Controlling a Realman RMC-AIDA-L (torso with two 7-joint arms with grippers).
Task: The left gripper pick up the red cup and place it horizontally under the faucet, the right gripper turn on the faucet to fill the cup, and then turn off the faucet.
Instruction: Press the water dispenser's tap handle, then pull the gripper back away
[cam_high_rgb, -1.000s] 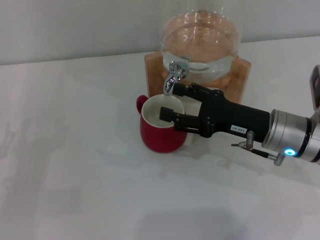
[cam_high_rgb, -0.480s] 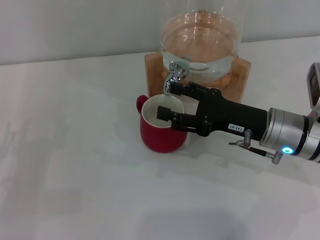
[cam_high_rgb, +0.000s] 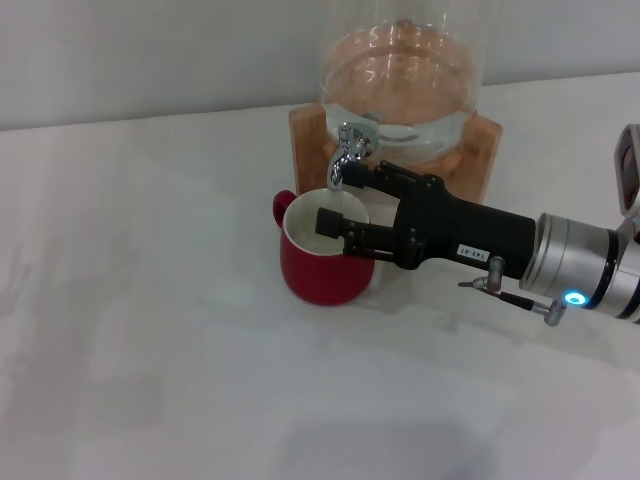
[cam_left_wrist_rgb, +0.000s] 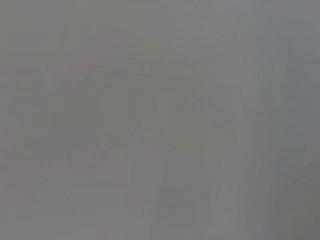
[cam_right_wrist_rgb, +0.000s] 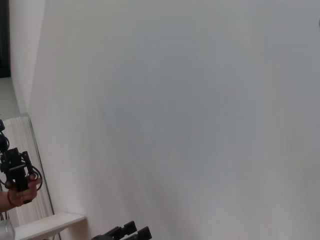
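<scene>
Right tool (cam_high_rgb: 335, 198): reaches in from the right across the desk, its long black body with a small white label lying level. Its two fingers are apart; the far finger tip lies at the base of the faucet spout, the near finger tip hangs over the open mouth of the cup. No finger is seen closed on anything.
Left tool: not seen in the head view; the left wrist view is a flat grey blur that shows nothing.
Red cup (cam_high_rgb: 320, 268): stands upright on the desk directly below the faucet spout, near the front of the wooden stand. White inside faces up; the small loop handle points to the far left. The near finger of the right tool hides part of its right rim.
Faucet (cam_high_rgb: 348, 152): chrome spigot on the front of the glass jar, spout pointing down over the cup. Whether water is running cannot be told.
Glass water jar (cam_high_rgb: 404, 90): sits in the wooden stand (cam_high_rgb: 482, 150) at the far centre of the desk, with water in it.
Desk (cam_high_rgb: 150, 330): pale white surface carrying the cup and the stand.
Right wrist view: shows mostly a plain pale wall.
</scene>
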